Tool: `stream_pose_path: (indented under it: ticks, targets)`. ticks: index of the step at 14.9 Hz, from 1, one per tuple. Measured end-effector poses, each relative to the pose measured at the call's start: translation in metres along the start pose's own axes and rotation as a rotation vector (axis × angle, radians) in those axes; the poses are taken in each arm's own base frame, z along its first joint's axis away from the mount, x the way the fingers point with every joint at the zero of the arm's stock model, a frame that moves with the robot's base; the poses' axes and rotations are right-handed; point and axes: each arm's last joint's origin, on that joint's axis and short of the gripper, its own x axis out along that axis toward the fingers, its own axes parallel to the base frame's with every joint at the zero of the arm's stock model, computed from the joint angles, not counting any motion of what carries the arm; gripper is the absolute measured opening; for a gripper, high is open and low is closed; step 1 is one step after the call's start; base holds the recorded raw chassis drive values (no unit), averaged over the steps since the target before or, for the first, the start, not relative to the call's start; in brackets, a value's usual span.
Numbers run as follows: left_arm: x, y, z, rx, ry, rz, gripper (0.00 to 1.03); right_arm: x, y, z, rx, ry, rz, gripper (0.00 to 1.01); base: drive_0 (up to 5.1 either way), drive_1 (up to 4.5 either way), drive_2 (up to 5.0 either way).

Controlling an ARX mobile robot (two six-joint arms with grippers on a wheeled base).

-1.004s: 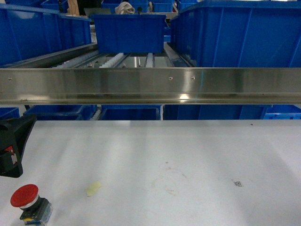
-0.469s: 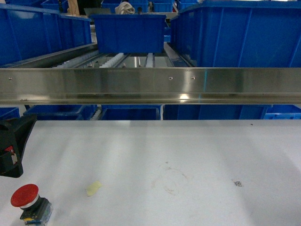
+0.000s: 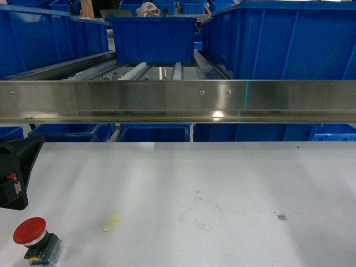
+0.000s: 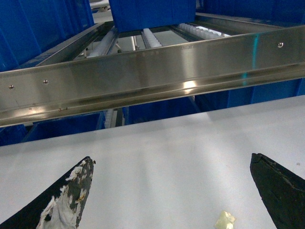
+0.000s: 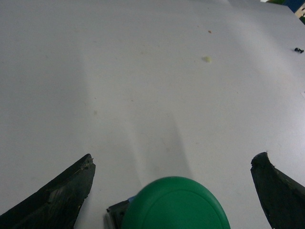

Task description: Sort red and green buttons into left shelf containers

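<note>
A red button (image 3: 29,231) with a wide mushroom cap stands on a dark base at the table's near-left corner. My left gripper (image 4: 170,160) is open over bare table, with nothing between its fingers. Its black body (image 3: 14,172) shows at the left edge of the head view, just above the red button and apart from it. The green button (image 5: 174,205) lies low between the fingers of my right gripper (image 5: 171,160), which is open and not touching it. Large blue containers (image 3: 50,39) stand on the left of the shelf behind the table.
A steel rail (image 3: 178,100) runs across the shelf front above the table's far edge. More blue bins stand at the middle (image 3: 151,39) and right (image 3: 283,39). A pale scrap of tape (image 3: 110,222) lies right of the red button.
</note>
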Motion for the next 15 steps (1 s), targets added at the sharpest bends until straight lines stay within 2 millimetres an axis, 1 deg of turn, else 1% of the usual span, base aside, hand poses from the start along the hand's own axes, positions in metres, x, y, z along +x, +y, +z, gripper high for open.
stream_pose_path:
  ticks: [3,6,11,15]
  targets:
    - [0.0,0.0,0.0,0.0,0.0,0.0,0.98,0.006,-0.006,-0.004,0.005,0.016,-0.022,0.98,0.0,0.0,0.0]
    - [0.0,0.0,0.0,0.0,0.0,0.0,0.98,0.009,-0.012,-0.003,0.018,0.01,-0.029,0.98,0.0,0.0,0.0]
    - [0.0,0.0,0.0,0.0,0.0,0.0,0.98,0.009,-0.012,-0.003,0.018,0.006,-0.019,0.98,0.0,0.0,0.0]
    - [0.0,0.0,0.0,0.0,0.001,0.0,0.98,0.014,-0.014,-0.003,0.023,0.006,-0.034,0.98,0.0,0.0,0.0]
